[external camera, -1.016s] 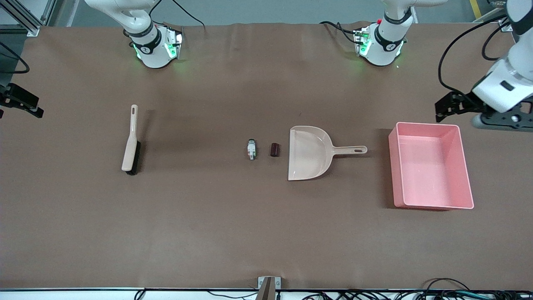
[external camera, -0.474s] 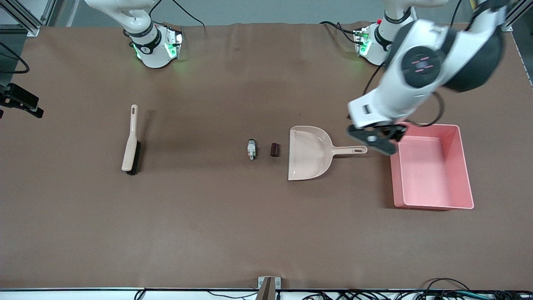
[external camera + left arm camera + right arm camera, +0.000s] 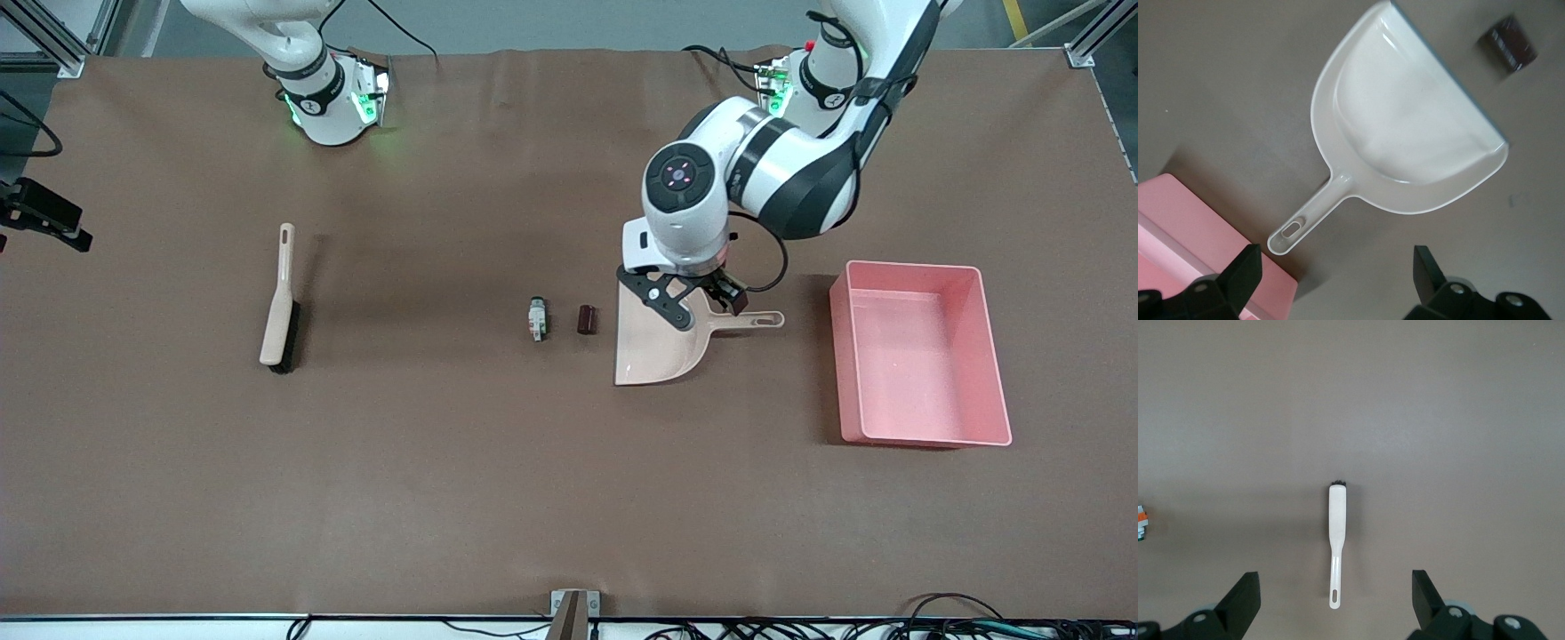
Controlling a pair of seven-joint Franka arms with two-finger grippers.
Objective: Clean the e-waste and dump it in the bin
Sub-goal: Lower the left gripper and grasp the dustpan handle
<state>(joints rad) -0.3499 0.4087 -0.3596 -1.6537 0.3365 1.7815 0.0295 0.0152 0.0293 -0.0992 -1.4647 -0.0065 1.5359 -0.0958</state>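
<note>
left gripper hangs over the dustpan, fingers spread apart, holding nothing; right gripper high over the brush, fingers apart, empty; the e-waste, a grey-white part and a maroon cylinder, lies just beside the dustpan's mouth; pink bin sits toward the left arm's end of the table.

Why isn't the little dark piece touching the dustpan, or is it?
Apart. The front view shows a strip of bare table between the dark maroon piece and the dustpan mouth.
</note>
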